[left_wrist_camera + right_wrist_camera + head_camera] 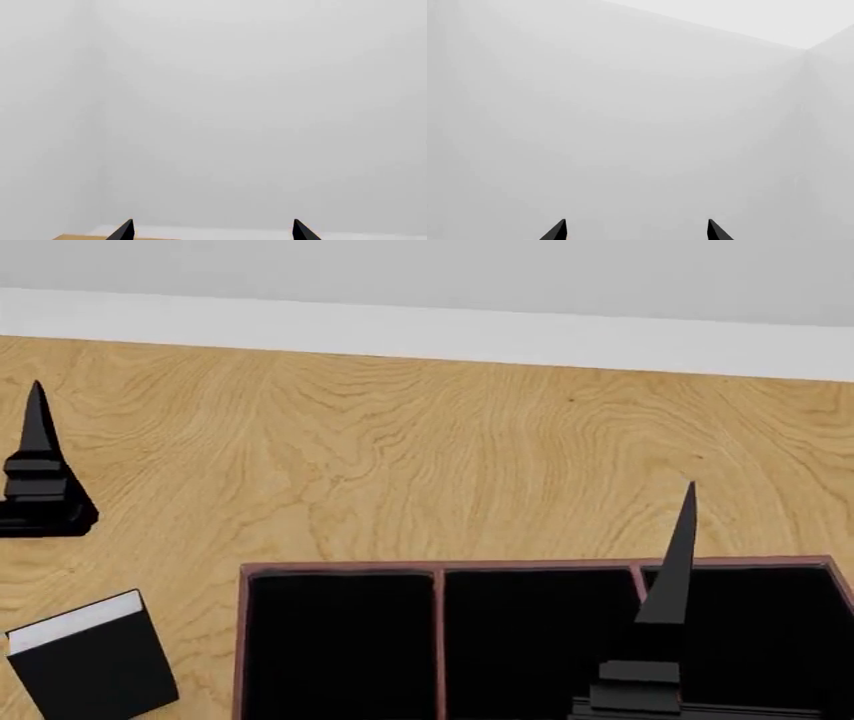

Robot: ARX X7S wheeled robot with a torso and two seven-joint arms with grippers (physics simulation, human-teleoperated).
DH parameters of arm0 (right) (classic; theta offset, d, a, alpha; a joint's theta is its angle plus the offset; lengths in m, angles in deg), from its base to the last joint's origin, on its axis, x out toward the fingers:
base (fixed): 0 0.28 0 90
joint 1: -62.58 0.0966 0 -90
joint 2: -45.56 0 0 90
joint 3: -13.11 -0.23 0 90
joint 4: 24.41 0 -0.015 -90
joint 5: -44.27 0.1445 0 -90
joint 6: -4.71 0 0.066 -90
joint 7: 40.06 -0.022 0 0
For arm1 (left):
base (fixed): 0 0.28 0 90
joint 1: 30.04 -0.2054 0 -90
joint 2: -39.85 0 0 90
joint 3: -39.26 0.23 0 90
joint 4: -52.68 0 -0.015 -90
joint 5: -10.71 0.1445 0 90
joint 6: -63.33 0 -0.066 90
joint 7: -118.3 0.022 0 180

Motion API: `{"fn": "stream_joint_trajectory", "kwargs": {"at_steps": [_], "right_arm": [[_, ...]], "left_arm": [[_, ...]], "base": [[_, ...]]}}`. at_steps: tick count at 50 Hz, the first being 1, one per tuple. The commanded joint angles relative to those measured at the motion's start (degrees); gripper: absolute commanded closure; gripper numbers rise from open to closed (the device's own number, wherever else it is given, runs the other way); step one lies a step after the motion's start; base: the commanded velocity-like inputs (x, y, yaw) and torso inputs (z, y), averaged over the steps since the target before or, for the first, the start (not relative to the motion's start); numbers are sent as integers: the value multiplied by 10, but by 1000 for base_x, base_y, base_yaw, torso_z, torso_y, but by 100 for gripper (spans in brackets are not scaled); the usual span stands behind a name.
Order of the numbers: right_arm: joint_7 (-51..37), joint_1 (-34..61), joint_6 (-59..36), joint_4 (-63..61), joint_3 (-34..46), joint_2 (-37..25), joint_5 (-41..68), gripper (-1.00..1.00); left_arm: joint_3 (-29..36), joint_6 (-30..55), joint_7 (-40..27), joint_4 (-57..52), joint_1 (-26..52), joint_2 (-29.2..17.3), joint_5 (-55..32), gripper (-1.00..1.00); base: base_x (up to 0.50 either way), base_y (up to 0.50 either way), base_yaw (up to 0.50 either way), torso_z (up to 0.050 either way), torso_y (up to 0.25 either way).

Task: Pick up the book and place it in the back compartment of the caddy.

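Black-covered, with a pale strip of page edges, the book (91,657) stands upright and slightly askew on the wooden surface (400,450), at about eight o'clock in our head view. Just beside it, toward three o'clock and not touching, we see the caddy (438,640), its reddish-brown rim and dividers framing black cells. Our left hand (36,405) hovers at nine o'clock, apart from the book; our right hand (687,502) hangs above the caddy. Both wrist views show their fingertips spread wide, holding nothing.
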Motion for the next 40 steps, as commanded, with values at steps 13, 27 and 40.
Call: {"fn": "stream_joint_trajectory", "kwargs": {"at_steps": [13,27,40], "right_arm": [[-12,-8,23,1,12,-19,-4,-100],[-16,-3,25,-4,27,-27,-9,-100],[-31,-20,55,3,40,-50,-28,-100]], "left_arm": [[72,97,150,234,293,-51,-30,-100],[183,135,269,377,413,-69,2,-100],[287,124,394,552,517,-60,41,-100]], "base": [[0,0,0,0,0],[0,0,0,0,0],[0,0,0,0,0]]}}
